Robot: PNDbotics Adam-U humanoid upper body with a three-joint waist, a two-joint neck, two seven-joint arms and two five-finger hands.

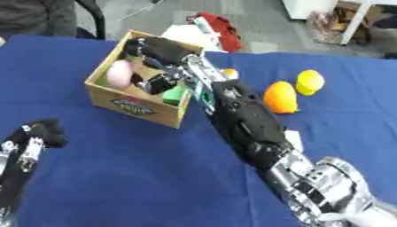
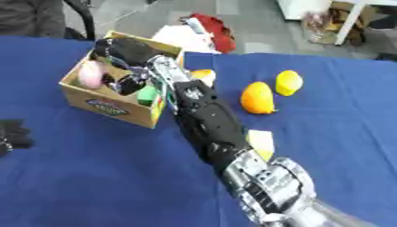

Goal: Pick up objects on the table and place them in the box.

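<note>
- Cardboard box (image 1: 132, 106) with a printed label on its near wall stands on the blue tablecloth (image 1: 139, 177); every place below is given from this box.
- Right hand (image 1: 155, 48) reaches in from the near right, its black and silver forearm crossing the box's right wall, and the hand sits over the far inner part of the box.
- Its fingers are spread out over the box; they hold nothing.
- In the air over the box's left part, just let go by the right hand, is a pink rounded object (image 1: 119, 73).
- A green object (image 1: 175, 95) lies inside at the near right corner, just under the forearm, with the right hand's thumb (image 1: 159, 83) just beside it toward the middle.
- Right of the box, well apart from it on the cloth, lies an orange fruit (image 1: 281, 97), and just beyond that a yellow lemon-like fruit (image 1: 309, 82).
- A small orange-and-white thing (image 2: 203, 74) shows just right of the box, partly hidden by the arm.
- A pale yellow block lies nearer than the box, to its right, beside the forearm.
- Left hand (image 1: 35, 137) hovers near the lower left, well apart from the box, fingers up and relaxed, holding nothing.
</note>
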